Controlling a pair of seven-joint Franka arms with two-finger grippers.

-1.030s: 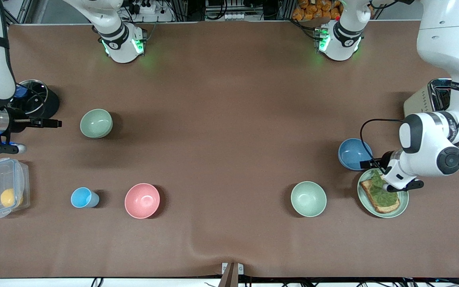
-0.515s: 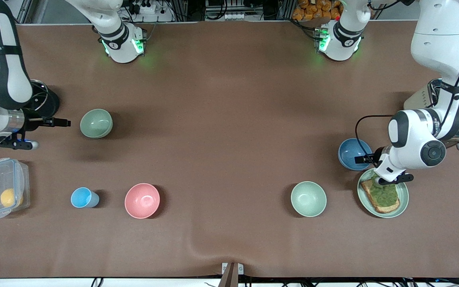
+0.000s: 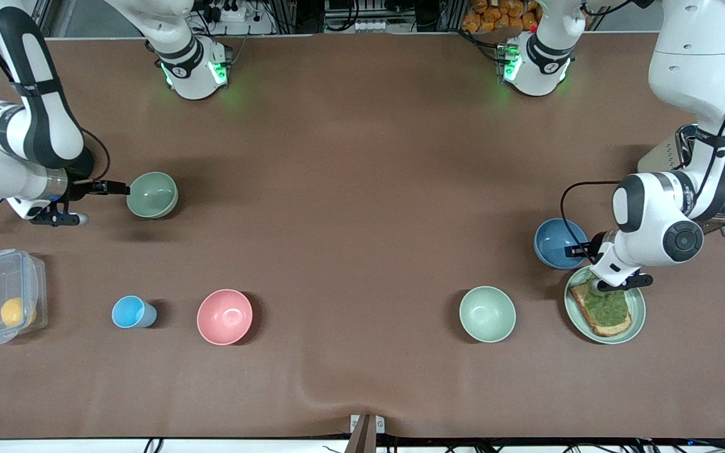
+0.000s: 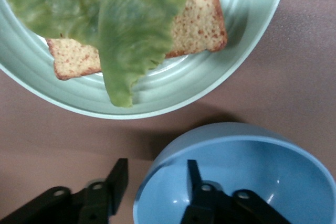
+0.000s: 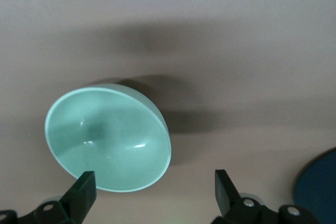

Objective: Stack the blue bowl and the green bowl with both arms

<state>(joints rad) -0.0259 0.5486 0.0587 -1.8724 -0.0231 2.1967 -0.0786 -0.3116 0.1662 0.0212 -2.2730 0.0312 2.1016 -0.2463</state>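
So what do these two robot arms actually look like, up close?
Both arms have glossy white rounded shells with dark grey joint bands, and their bases glow green. A black cable loops along each wrist. The left gripper and right gripper each end in two slim black fingers with small screws.

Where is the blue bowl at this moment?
In the front view, the blue bowl sits toward the left arm's end of the table, beside the green plate with toast and farther from the camera than it.

Cut off by the left wrist view's edge: blue bowl (image 4: 247,177) past the fingers (image 4: 193,174), green plate (image 4: 247,40), toast (image 4: 197,27). In the right wrist view, dark round thing (image 5: 317,182) beside one finger, mostly out of frame.
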